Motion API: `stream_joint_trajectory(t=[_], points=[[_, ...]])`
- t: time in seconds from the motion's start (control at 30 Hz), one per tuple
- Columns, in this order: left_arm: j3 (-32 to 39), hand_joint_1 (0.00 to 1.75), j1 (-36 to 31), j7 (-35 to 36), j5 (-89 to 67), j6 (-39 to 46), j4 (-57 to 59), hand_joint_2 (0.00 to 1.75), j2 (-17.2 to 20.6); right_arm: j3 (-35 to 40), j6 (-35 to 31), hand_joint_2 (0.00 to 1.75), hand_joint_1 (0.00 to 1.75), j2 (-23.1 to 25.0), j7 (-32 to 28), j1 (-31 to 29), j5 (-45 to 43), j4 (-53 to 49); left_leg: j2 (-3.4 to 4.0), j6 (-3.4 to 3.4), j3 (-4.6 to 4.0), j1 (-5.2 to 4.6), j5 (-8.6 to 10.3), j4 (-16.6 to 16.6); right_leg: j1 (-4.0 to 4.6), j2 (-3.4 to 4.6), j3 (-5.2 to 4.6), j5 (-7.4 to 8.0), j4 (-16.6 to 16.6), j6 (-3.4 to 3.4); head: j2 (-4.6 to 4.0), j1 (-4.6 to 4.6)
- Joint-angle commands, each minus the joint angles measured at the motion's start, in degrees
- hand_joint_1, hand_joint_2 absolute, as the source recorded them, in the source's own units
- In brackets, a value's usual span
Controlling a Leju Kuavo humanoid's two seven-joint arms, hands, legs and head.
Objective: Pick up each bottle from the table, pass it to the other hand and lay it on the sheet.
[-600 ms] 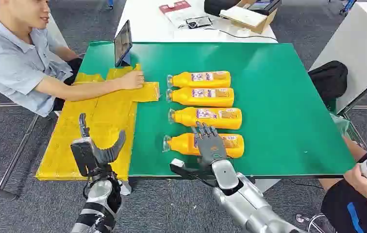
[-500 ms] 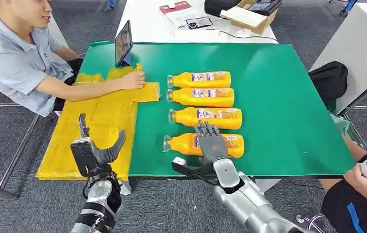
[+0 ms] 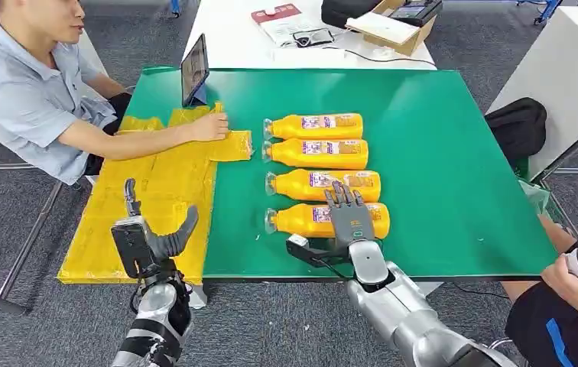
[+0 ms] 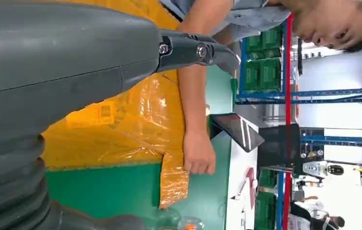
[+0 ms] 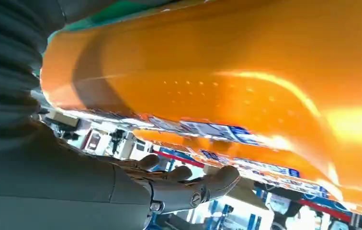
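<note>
Right hand [image 3: 349,218] shifted rightward, fingers spread over nearest bottle [image 3: 301,220] lying on green surface [image 3: 454,176], not yet gripped; left hand [image 3: 150,238] open, waiting above sheet [image 3: 148,191].

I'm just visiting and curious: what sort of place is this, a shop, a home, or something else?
Most likely a robot test lab or workshop. Orange bottles lie in a neat row on a green table, a person sits steadying a yellow sheet, and blue storage racks stand behind.
</note>
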Motion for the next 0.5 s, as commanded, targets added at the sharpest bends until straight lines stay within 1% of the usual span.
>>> stream_joint_trajectory(t=[0.03, 0.07, 0.1, 0.13, 0.17, 0.23, 0.33, 0.37, 0.4, 0.5], points=[[-1.4, 0.00, -2.6, 0.2, 0.2, -0.6, 5.2, 1.75, 1.7, -4.6, 7.0, 1.75, 0.61, 0.0, -6.3, -0.5, -5.8, 10.4, -0.11, -0.04, 0.16, 0.03, 0.01, -0.1, 0.03, -0.10, 0.20, -0.02, -0.1, -0.07, 0.00, -0.02], [-1.4, 0.00, -2.8, 0.1, 0.2, -0.6, 5.4, 1.75, 1.7, -4.8, 7.3, 1.75, 1.48, -0.1, -6.4, -0.5, -6.1, 10.8, -0.16, -0.06, 0.22, 0.05, 0.02, -0.1, 0.06, -0.16, 0.28, -0.03, -0.1, -0.11, 0.00, -0.02], [-1.5, 0.00, -3.0, 0.1, 0.2, -0.6, 5.5, 1.75, 1.7, -4.8, 7.3, 1.75, 1.66, -0.2, -6.3, -0.5, -6.1, 11.0, -0.10, -0.05, 0.24, 0.04, 0.00, -0.1, 0.05, -0.09, 0.26, -0.02, -0.1, -0.09, 0.00, 0.00], [-1.5, 0.00, -3.3, 0.0, 0.2, -0.5, 6.1, 1.75, 1.8, -4.9, 8.2, 1.75, 1.73, -0.1, -6.8, -1.0, -6.4, 11.7, -0.07, -0.04, 0.28, 0.04, -0.01, -0.1, 0.05, -0.06, 0.27, -0.01, -0.1, -0.08, 0.00, -0.02], [-1.4, 0.00, -3.9, -0.3, 0.3, -0.4, 6.9, 1.75, 1.9, -5.4, 8.6, 1.75, 1.75, 0.1, -7.7, -1.4, -7.5, 12.3, -0.14, -0.06, 0.31, 0.05, 0.02, -0.1, 0.06, -0.13, 0.32, 0.01, -0.1, -0.12, 0.00, 0.00], [-1.5, 0.00, -4.1, -0.6, 0.4, -0.3, 7.2, 1.75, 2.2, -5.4, 8.9, 1.75, 1.75, 0.1, -8.2, -1.6, -7.8, 12.8, -0.05, -0.05, 0.39, 0.01, -0.02, -0.1, 0.02, -0.06, 0.31, 0.01, -0.1, -0.09, 0.00, 0.00], [-1.5, 0.00, -4.0, -0.7, 0.4, -0.3, 7.3, 1.75, 2.4, -5.5, 9.0, 1.75, 1.75, 0.0, -8.8, -0.9, -8.3, 13.0, -0.15, -0.07, 0.44, 0.06, 0.04, -0.1, 0.07, -0.15, 0.36, 0.05, -0.1, -0.15, 0.00, -0.02], [-1.5, 0.00, -3.9, -0.7, 0.4, -0.3, 7.2, 1.75, 2.4, -5.6, 8.9, 1.75, 1.75, 0.0, -8.9, -0.7, -8.5, 13.0, -0.19, -0.04, 0.47, 0.05, 0.04, -0.1, 0.06, -0.18, 0.30, 0.01, -0.1, -0.13, 0.00, 0.02], [-1.5, 0.00, -3.9, -0.7, 0.4, -0.3, 7.2, 1.75, 2.4, -5.6, 8.9, 1.75, 1.75, 0.0, -8.9, -0.7, -8.5, 13.0, -0.15, -0.01, 0.51, 0.04, 0.02, 0.0, 0.05, -0.14, -0.03, -0.03, -0.1, -0.10, 0.00, -0.02], [-1.5, 0.00, -3.8, -0.7, 0.5, -0.3, 7.2, 1.75, 2.5, -5.6, 8.8, 1.75, 1.75, 0.1, -9.5, -0.2, -8.9, 12.8, -0.17, -0.04, 0.47, 0.09, 0.05, -0.2, 0.10, -0.14, 0.06, 0.01, -0.2, -0.14, 0.00, 0.00]])
